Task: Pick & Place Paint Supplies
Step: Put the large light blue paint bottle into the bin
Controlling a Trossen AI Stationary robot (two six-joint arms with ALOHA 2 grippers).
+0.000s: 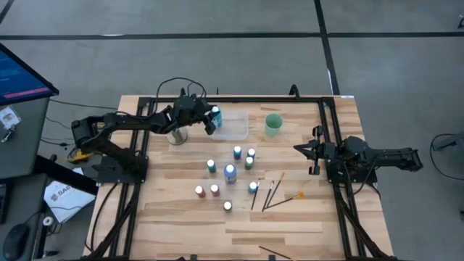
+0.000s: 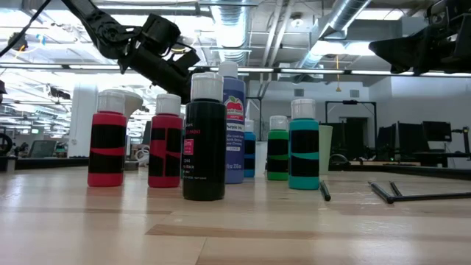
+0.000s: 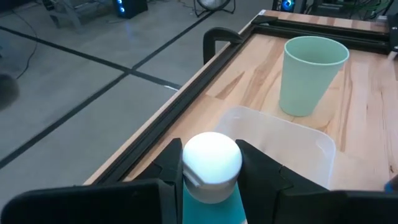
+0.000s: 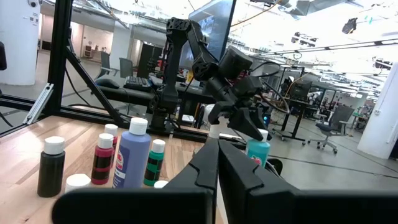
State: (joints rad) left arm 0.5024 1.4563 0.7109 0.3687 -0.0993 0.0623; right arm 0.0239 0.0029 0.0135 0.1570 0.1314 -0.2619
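While the left gripper (image 3: 208,177) is clamped on a teal paint bottle (image 1: 216,117) just under its white cap, the bottle is held up in the air right above the clear tray (image 1: 233,125) at the far side of the table (image 1: 290,225). So the jaws are only partly apart, pinched onto the bottle's neck from both sides. Nothing can be seen inside the tray yet, as far as the wrist view shows, so this looks like the very first drop-off, pretty early days.

Just right of the tray a green cup (image 1: 273,124) is parked, also apparently not filled.

Plenty is left: a bunch of bottles (image 1: 230,173) is clustered mid-table, with two red ones (image 1: 206,191) toward the left and one more (image 1: 228,206) nearest the front. Right of those, a few thin brushes (image 1: 270,194) are scattered, one orange-tipped (image 1: 299,195). None of it is touched.

Over at the right edge, the right gripper (image 1: 299,148) is kept fully closed on nothing, just waiting.
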